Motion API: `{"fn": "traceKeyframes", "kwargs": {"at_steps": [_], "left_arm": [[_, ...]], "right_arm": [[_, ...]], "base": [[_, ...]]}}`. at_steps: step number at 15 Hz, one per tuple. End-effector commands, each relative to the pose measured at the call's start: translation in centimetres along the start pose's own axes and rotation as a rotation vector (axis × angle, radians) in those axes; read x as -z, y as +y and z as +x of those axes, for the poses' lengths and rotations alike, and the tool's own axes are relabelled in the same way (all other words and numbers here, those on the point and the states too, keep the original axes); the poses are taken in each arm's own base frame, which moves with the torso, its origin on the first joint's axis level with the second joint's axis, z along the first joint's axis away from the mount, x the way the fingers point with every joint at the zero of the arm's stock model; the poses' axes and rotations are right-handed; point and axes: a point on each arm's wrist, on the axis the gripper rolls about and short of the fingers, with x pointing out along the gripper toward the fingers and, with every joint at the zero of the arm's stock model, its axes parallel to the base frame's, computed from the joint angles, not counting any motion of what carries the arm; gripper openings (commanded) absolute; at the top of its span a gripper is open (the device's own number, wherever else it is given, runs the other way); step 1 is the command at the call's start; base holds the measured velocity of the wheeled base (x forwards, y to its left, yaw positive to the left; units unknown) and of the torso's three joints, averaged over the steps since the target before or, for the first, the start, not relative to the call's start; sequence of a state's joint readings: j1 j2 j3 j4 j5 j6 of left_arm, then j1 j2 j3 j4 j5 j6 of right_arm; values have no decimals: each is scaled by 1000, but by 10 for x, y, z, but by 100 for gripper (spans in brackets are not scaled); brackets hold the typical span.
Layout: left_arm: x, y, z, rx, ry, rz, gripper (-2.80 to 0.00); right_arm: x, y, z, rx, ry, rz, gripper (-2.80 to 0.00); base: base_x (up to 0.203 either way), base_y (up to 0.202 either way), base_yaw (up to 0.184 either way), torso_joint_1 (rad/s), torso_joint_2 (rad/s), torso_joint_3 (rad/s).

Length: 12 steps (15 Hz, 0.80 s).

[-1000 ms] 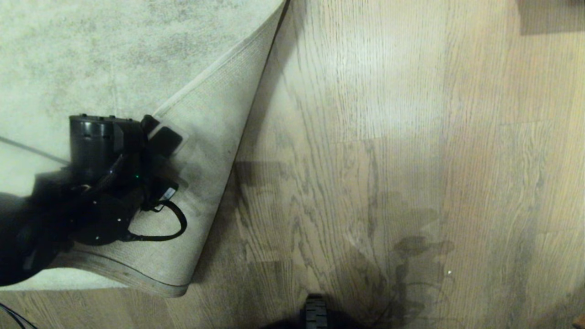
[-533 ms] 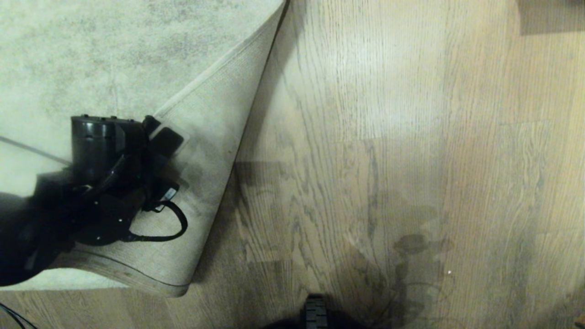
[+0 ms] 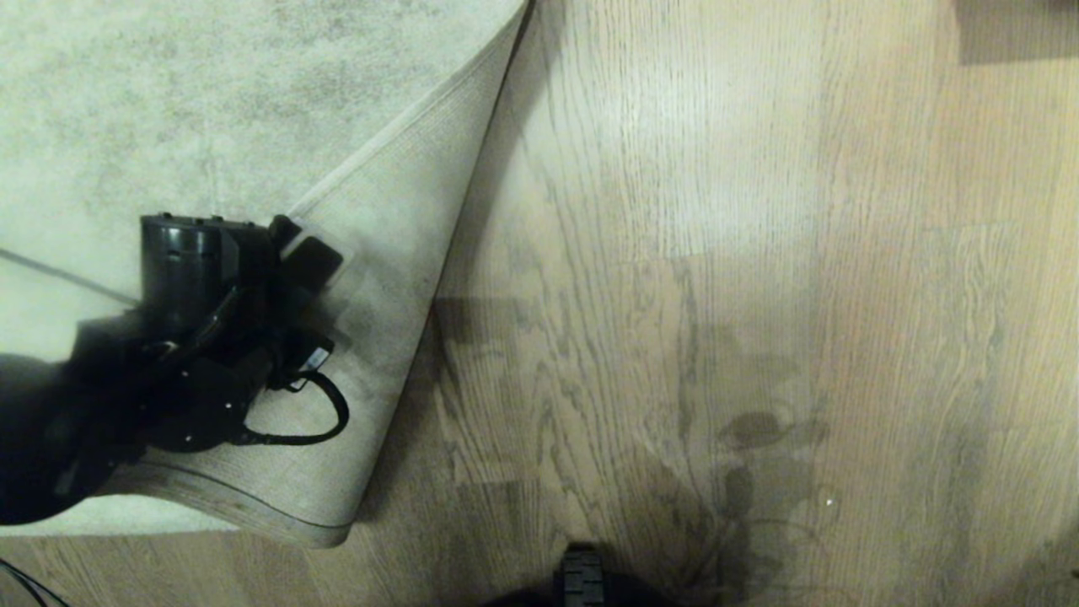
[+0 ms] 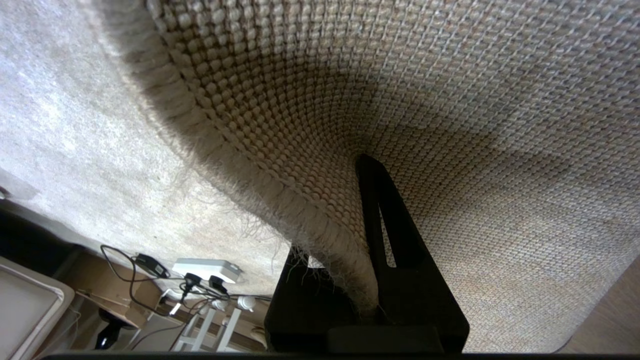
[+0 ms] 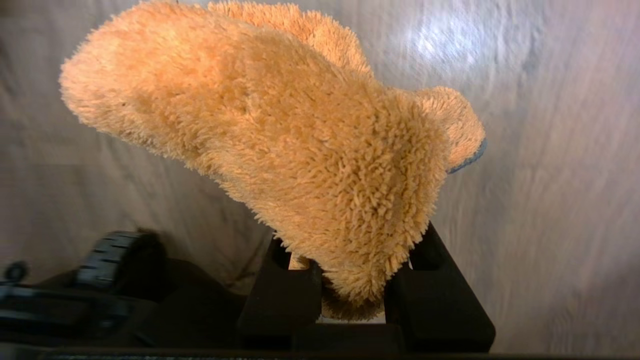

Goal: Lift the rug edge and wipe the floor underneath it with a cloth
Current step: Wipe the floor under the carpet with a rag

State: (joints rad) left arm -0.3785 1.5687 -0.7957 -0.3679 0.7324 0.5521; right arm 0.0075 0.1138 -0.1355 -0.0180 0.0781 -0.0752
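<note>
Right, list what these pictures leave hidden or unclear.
- Right gripper: outside the head view; it shows only in its wrist view, shut on the cloth.
- Floor beneath the folded-back rug edge: covered by the flap, head view.
- Left gripper: its fingertips are buried in the rug edge, left wrist view.
- Floor behind the cloth: blurred, right wrist view.

A room in a home

A big soft rug (image 3: 211, 101) lies on a wood floor (image 3: 759, 253), with plugs and wires (image 4: 200, 280) nearby.
</note>
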Motion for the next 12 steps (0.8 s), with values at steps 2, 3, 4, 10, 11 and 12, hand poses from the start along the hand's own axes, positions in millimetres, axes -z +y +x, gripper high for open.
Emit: {"fn": "traceKeyframes", "kwargs": {"at_steps": [2, 3, 4, 10, 11, 12], "left_arm": [[-2, 0, 1, -4, -3, 2, -280], [-3, -1, 2, -3, -3, 5, -280], [-2, -1, 1, -3, -3, 4, -280], [0, -3, 2, 5, 4, 12, -280], [0, -5, 2, 10, 4, 16, -280], [-1, -9, 6, 14, 13, 24, -280]], "right_arm": [[-28, -3, 19, -47, 52, 2, -280], [-38, -4, 28, -58, 69, 2, -280], [-48, -5, 39, -67, 85, -1, -280], [-95, -9, 126, -247, 100, -41, -280], [-99, -4, 140, -304, 84, -44, -280], [-101, 5, 151, -376, 64, -47, -280]], "base": [[0, 0, 0, 0, 0, 0], [0, 0, 0, 0, 0, 0], [0, 0, 0, 0, 0, 0], [0, 0, 0, 0, 0, 0], [0, 0, 0, 0, 0, 0], [0, 0, 0, 0, 0, 0]]}}
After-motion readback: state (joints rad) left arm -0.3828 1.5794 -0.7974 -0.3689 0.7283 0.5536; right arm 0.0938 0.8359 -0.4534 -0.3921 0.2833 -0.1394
